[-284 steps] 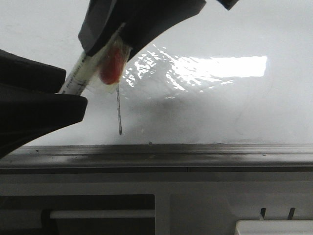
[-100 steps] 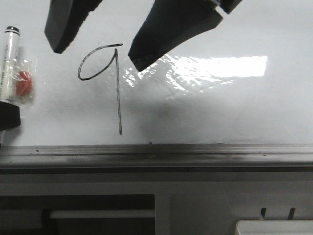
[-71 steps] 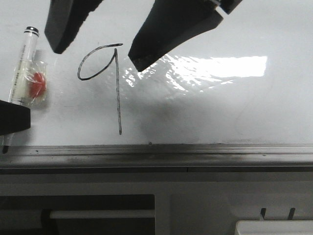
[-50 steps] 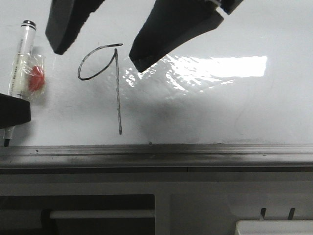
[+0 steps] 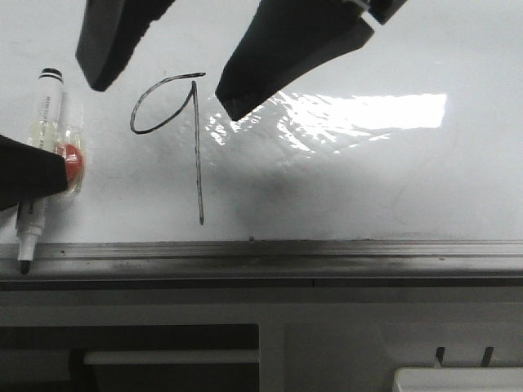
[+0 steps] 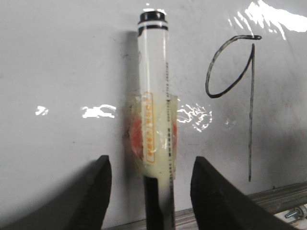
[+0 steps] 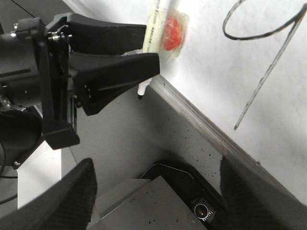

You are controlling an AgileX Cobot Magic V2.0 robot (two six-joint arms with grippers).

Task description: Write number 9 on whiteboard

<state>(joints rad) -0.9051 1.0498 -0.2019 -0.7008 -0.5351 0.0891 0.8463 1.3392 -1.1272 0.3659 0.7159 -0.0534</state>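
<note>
The number 9 (image 5: 198,163) is drawn in thin black line on the whiteboard (image 5: 368,180), its stem ending just above the grey lower rail (image 5: 327,253). To its left a white marker (image 5: 45,114) with a red piece taped to it lies against the board, black tip down on the rail. My left gripper (image 6: 152,160) is open, its fingers (image 6: 98,191) on either side of the marker and apart from it. Above the 9, my right gripper (image 5: 163,98) hangs open with nothing in it. The 9 (image 6: 250,120) also shows in the left wrist view.
Window glare (image 5: 368,110) covers the board right of the 9. Below the rail is the grey robot base with a white bar (image 5: 172,357) and a white object (image 5: 458,380) at the lower right. A camera housing (image 7: 201,208) sits beneath the right gripper.
The marker was held at the 9 by the left gripper 2.8 s ago. It has since moved to the board's left side and dropped until its tip meets the rail. The right gripper has opened.
</note>
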